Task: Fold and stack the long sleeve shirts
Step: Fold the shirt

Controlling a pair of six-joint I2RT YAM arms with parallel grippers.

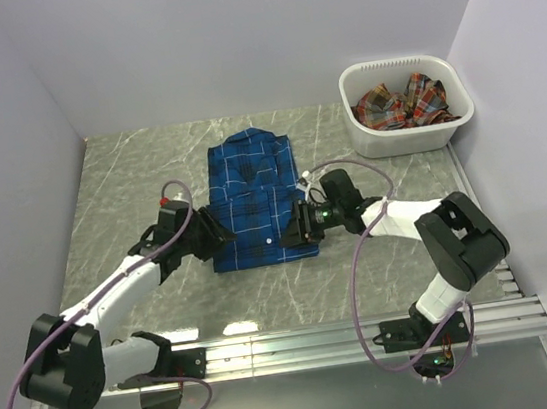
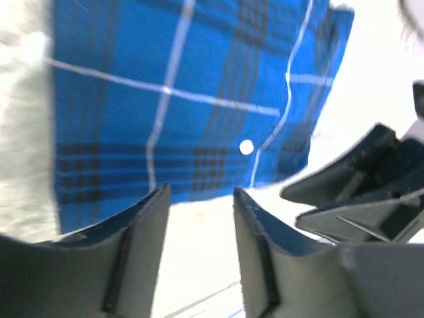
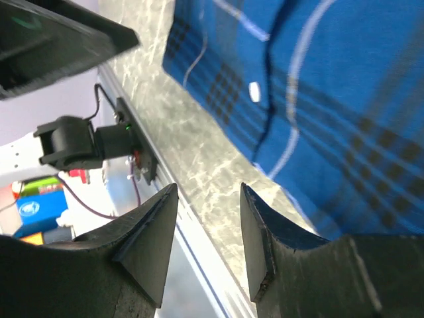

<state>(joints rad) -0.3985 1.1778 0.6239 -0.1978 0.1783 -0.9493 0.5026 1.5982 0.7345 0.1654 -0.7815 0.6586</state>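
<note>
Folded royal-blue plaid cloth shirt (image 1: 256, 202) lies mid-table, left gripper (image 2: 199, 199) and right gripper (image 3: 207, 195) both spread empty beside it. Red-orange plaid shirt (image 1: 402, 104) sits half-hidden in the white plastic basket (image 1: 404, 139), far-right corner.

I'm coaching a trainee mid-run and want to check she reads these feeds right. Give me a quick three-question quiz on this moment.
1. Short answer: where is the red-orange shirt?
2. True or false: the left gripper is shut on the blue shirt.
3. Pick one: the right gripper sits at the blue shirt's A) collar end, B) near right corner, C) middle.

Key
1. Crumpled in the white basket at the far right.
2. False. It is open and empty, beside the shirt's near left corner.
3. B
</note>
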